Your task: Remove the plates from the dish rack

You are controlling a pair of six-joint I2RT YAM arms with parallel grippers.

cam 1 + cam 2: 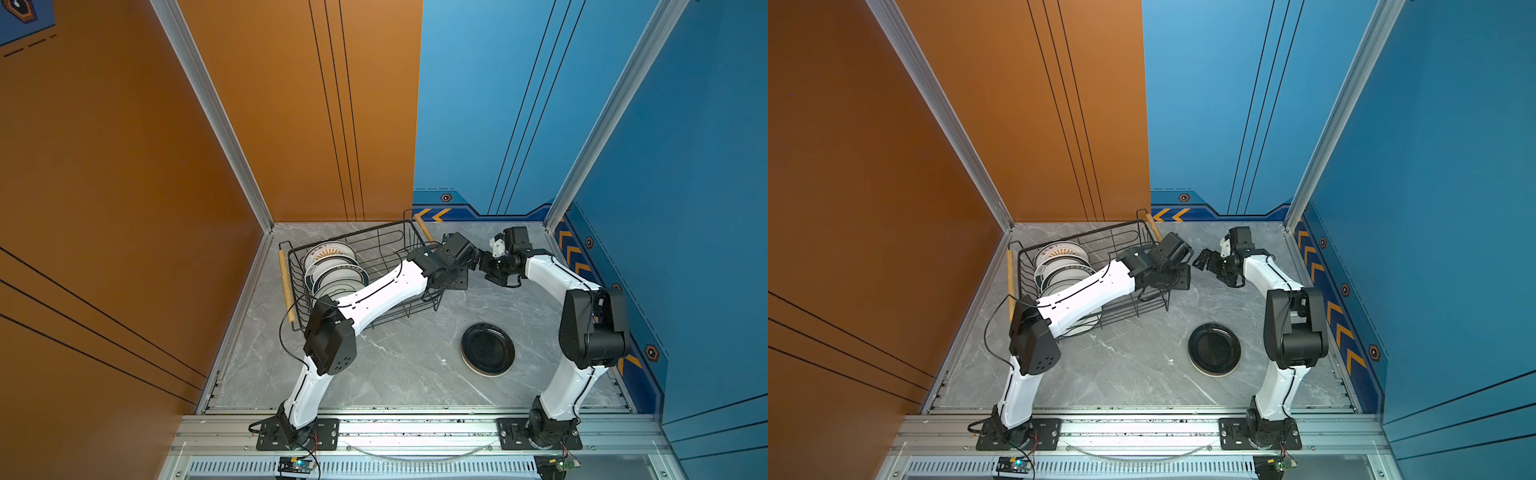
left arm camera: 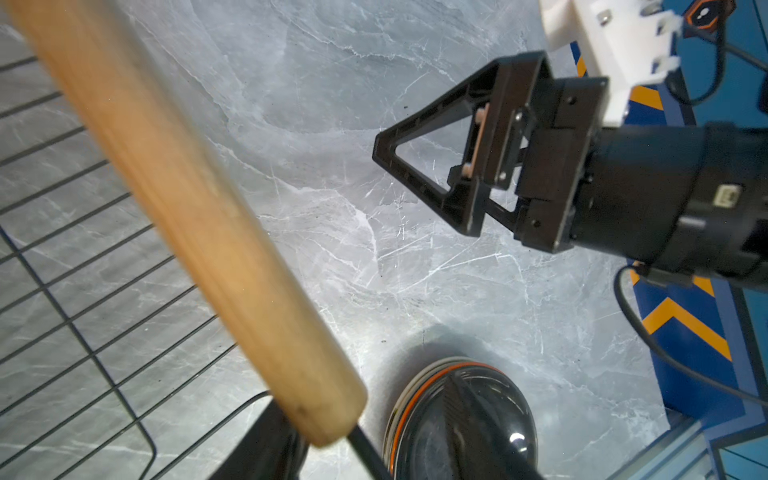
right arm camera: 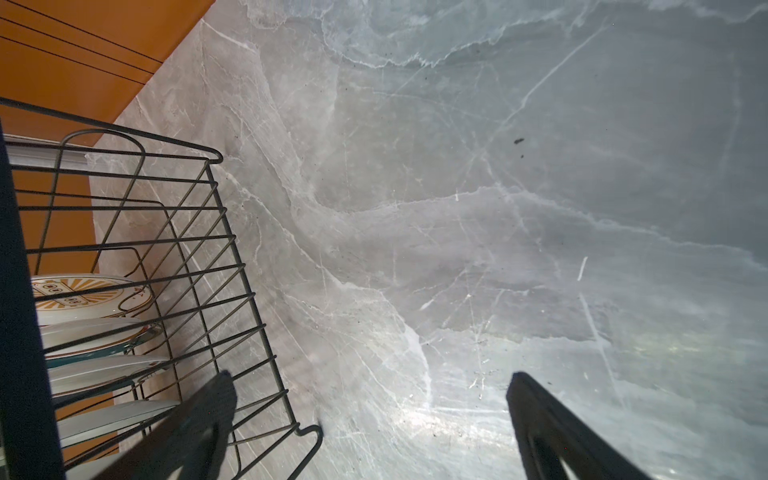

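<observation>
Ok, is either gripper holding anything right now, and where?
Nothing held. The right gripper is open and empty; the left gripper stands open astride a wire of the dish rack beside its wooden handle.

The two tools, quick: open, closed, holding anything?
Left tool: jaws apart, nothing visibly gripped.
Right tool: wide open, empty.
</observation>
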